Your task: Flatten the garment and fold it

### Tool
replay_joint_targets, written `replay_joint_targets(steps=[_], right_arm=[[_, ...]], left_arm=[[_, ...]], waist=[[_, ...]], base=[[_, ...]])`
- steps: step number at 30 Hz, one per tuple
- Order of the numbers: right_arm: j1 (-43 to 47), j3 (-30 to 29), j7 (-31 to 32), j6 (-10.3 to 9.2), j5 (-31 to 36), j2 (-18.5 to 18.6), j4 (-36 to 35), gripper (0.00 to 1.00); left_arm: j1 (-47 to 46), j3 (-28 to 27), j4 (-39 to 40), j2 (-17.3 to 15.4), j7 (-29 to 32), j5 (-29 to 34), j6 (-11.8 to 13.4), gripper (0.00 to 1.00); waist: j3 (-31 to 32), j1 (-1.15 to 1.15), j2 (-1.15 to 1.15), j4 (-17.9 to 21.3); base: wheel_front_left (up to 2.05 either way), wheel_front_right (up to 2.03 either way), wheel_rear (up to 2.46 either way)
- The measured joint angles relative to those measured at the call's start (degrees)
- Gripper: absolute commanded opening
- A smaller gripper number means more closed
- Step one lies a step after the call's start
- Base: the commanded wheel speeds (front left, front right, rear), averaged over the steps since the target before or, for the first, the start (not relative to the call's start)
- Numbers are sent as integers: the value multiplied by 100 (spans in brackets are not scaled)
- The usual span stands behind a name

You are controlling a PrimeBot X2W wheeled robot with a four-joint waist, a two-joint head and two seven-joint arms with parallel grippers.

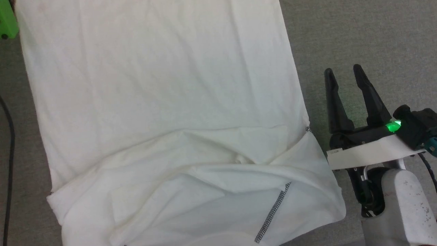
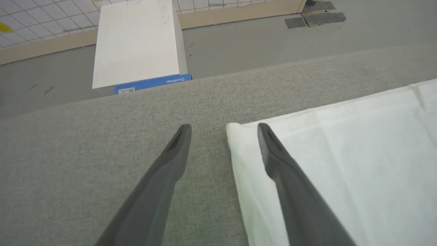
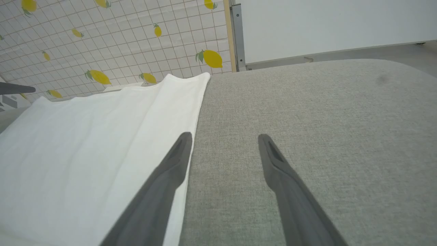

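Note:
The garment (image 1: 164, 102) lies spread on a grey fabric surface (image 1: 358, 34), white and mostly smooth. Its near part is folded over, with creases and a dark zigzag seam (image 1: 273, 212). My right gripper (image 1: 343, 70) stands open just off the garment's right edge, over bare grey surface. In the right wrist view the right gripper (image 3: 225, 136) has one finger along the garment's (image 3: 85, 143) edge and holds nothing. In the left wrist view my left gripper (image 2: 224, 126) is open above a corner of the garment (image 2: 341, 153), one finger over the cloth and one over the grey surface.
A rigid white box (image 2: 136, 44) with a blue label stands on the floor beyond the surface's edge. A green object (image 1: 6, 20) sits at the head view's top left, and a black cable (image 1: 10, 136) runs down the left side. A lemon-patterned wall (image 3: 102, 41) stands behind.

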State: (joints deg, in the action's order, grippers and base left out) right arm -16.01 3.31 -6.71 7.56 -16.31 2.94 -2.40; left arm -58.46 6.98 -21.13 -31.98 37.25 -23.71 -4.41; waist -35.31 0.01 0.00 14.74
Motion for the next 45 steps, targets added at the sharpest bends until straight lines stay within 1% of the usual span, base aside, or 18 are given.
replay_joint_targets(steps=[5,9,10,11,12,14,17,20,23,25,28,30,33,35,42,43,44,45], right_arm=[[-53,63,-38,0,-42,1,31,100],[-128,103,36,0,9,2,25,100],[-192,114,96,0,65,2,11,100],[-275,129,168,0,135,3,-7,100],[-394,152,272,0,200,3,-22,100],[-693,181,541,0,297,3,-32,100],[-1424,260,1145,0,387,3,71,100],[-2375,282,1879,1,347,-3,495,100],[-3345,191,2606,0,292,7,1128,100],[-3921,174,3143,0,108,11,1652,100],[-4642,-3,3702,1,267,-9,2416,100],[-5016,-188,3928,1,577,-5,2853,100],[-5499,-499,4074,1,1124,10,3388,100],[-5692,-675,4246,1,1338,11,3671,100],[-6150,-1111,4818,0,1866,3,4214,100],[-6226,-1144,4986,0,1974,5,4252,62],[-6299,-1165,5128,1,2058,11,4264,35],[-6374,-1170,5289,0,2160,13,4267,0]], left_arm=[[-48,-8,-33,-76,833,3,402,100],[-83,-26,176,-205,1177,46,625,100],[-88,-1,245,-233,1255,67,648,54],[-90,8,301,-253,1317,78,653,19],[-90,8,359,-254,1368,73,660,0],[-89,34,450,-238,1454,32,668,0],[-87,81,548,-211,1494,-3,665,0],[-86,140,644,-199,1481,-10,601,0],[-90,208,723,-101,1405,-45,550,0],[-119,291,761,-12,1322,-45,493,0],[-223,397,781,171,1199,-62,437,0],[-302,488,777,315,1103,-71,381,0],[-449,620,732,523,929,-105,275,0],[-528,695,680,624,840,-110,221,0],[-769,834,542,814,568,-185,93,0],[-786,836,522,824,525,-213,91,0],[-800,838,504,828,491,-218,88,0],[-814,837,490,832,461,-218,87,0]], waist=[[-234,0,0,198],[-335,0,0,287],[-357,0,0,296],[-376,0,0,299],[-391,-1,0,295],[-409,-1,0,273],[-432,0,0,217],[-455,0,0,154],[-485,0,0,50],[-512,0,0,-55],[-566,0,0,-223],[-606,0,0,-345],[-685,0,0,-556],[-735,-1,0,-687],[-940,-1,0,-1088],[-967,-1,0,-1133],[-988,-1,0,-1163],[-1010,-1,0,-1195]], base=[[0,0,0],[0,0,0],[0,0,0],[0,0,0],[0,0,0],[0,0,0],[0,0,0],[0,0,0],[0,0,0],[0,0,0],[0,0,0],[0,0,0],[0,0,0],[0,0,0],[0,0,0],[0,0,0],[0,0,0],[0,0,0]])
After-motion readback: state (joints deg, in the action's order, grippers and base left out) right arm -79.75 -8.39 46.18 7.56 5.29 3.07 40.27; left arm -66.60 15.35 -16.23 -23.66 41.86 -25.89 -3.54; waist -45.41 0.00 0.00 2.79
